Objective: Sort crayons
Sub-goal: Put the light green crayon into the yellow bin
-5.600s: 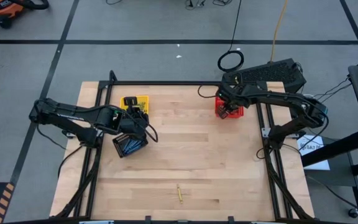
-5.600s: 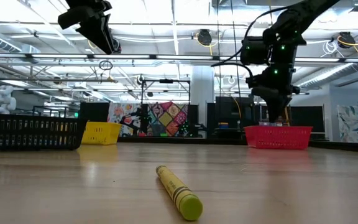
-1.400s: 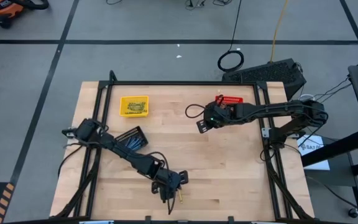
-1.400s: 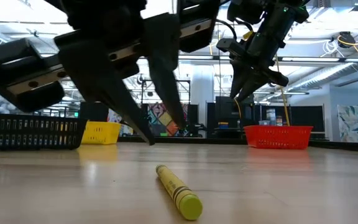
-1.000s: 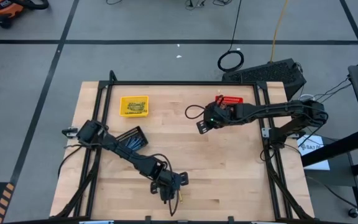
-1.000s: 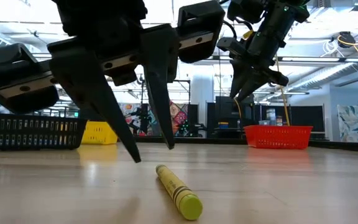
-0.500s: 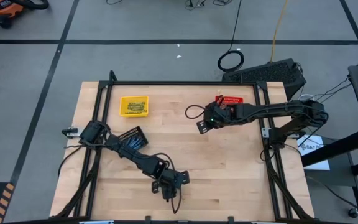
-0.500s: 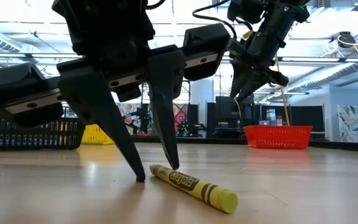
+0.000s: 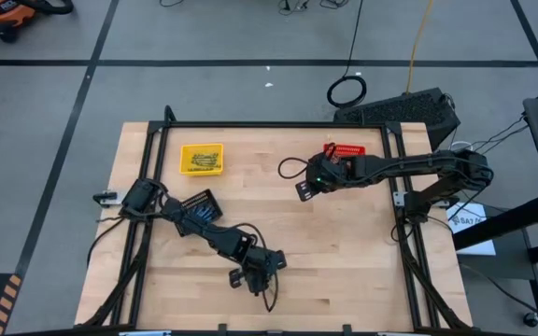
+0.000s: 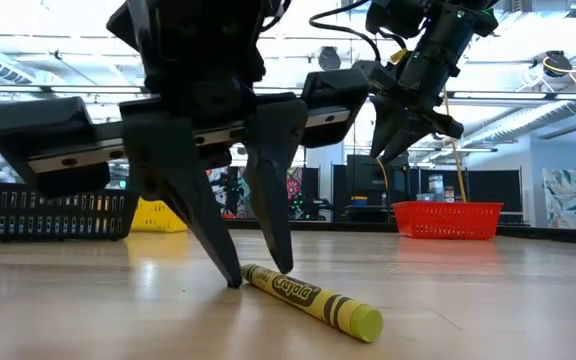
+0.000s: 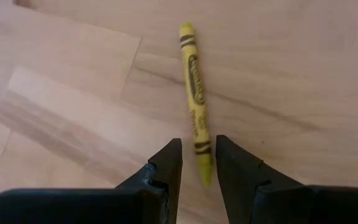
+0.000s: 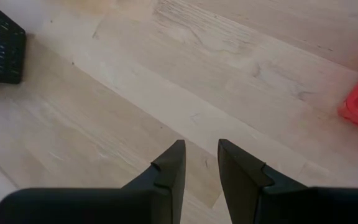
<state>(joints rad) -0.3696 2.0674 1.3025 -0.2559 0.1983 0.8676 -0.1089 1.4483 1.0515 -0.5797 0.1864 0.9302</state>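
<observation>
One yellow crayon (image 10: 313,297) lies flat on the wooden table near its near edge; it also shows in the left wrist view (image 11: 194,99). My left gripper (image 9: 260,283) is down at the table, open, pointing down, its fingertips on either side of the crayon's far end (image 11: 204,168). My right gripper (image 9: 301,192) is open and empty, held above the table's middle, left of the red basket (image 9: 346,154). Other crayons lie in the yellow basket (image 9: 202,158) and the black basket (image 9: 199,207). My left gripper (image 10: 258,277) has one finger (image 10: 273,215) on each side of the crayon's far end, coming from above and lying across it. There is a gap beside the crayon in the wrist view; whether a finger touches it, I cannot tell. The crayon lies on the table.
The yellow basket (image 10: 161,213) and the black basket (image 10: 48,212) stand at the far left, the red basket (image 10: 446,220) at the far right. A black metal frame (image 9: 250,125) runs around the table. Bare wood lies between the two arms.
My left gripper has gone down to the table and well toward the near edge, its fingers now straddling the crayon's end. The crayon has turned about on the table: it pointed at the low camera and now lies slanting across.
</observation>
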